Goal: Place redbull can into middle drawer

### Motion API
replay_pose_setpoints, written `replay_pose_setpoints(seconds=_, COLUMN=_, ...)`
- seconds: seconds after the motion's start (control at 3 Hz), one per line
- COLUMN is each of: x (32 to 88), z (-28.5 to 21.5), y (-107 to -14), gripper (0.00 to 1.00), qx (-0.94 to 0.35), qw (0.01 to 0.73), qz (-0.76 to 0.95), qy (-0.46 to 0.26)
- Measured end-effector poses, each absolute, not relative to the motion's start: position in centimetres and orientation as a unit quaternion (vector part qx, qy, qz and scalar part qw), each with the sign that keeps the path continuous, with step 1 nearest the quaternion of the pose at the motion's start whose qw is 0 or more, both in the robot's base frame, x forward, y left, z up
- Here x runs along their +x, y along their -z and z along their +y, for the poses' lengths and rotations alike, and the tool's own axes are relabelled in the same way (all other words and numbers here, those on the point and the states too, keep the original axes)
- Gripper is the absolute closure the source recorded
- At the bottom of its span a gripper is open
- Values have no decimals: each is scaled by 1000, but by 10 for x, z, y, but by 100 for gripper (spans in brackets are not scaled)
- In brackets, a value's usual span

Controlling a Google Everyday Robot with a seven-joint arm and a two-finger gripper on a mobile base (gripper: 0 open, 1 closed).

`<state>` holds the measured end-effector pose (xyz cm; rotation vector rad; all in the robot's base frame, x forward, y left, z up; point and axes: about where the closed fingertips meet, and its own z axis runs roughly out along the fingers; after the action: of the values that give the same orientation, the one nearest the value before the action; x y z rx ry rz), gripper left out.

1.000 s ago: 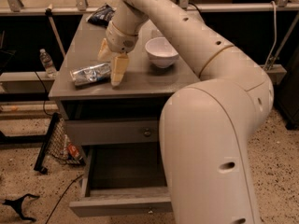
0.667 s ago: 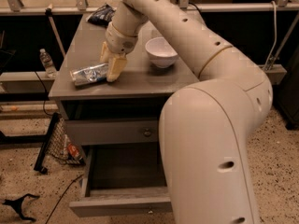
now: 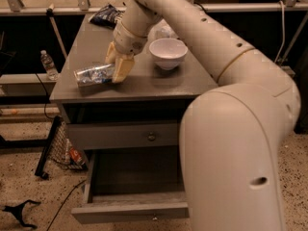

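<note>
Camera view puts our hand (image 3: 118, 67) at 1 end of the redbull can (image 3: 94, 75) lying on the bench (image 3: 159, 83); whether it grips, we cannot tell. Held off-centre, it may tilt and slip before the middle drawer (image 3: 130, 211).

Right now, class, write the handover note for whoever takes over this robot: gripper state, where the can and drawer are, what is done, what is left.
Gripper: down on the tabletop at the right end of the redbull can; whether it has a hold cannot be told.
Redbull can: lying on its side near the cabinet top's front left edge, left of the white bowl.
Middle drawer: pulled open below the closed upper drawer; no can in it.
Done: drawer open, gripper at the can.
Left: secure the can, lift it, carry it down into the middle drawer, release.
</note>
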<state>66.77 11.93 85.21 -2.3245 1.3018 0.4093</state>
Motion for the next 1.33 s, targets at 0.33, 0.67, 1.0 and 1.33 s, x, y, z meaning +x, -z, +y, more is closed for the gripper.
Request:
replay_pose_setpoints(seconds=0.33, x=651, z=106, y=-874, gripper=100, qx=-840, qw=235, qz=469, qy=-135)
replay_pose_setpoints(seconds=0.67, x=630, z=89, y=-886, gripper=100, qx=-837, qw=231, qz=482, qy=-117)
replay_pose_setpoints(seconds=1.0, x=605, z=75, y=-884, gripper=100, qx=-830, qw=216, qz=502, qy=-114)
replay_pose_setpoints(seconds=1.33, x=575, z=57, y=-869, gripper=100, qx=-815, qw=190, qz=531, qy=-131)
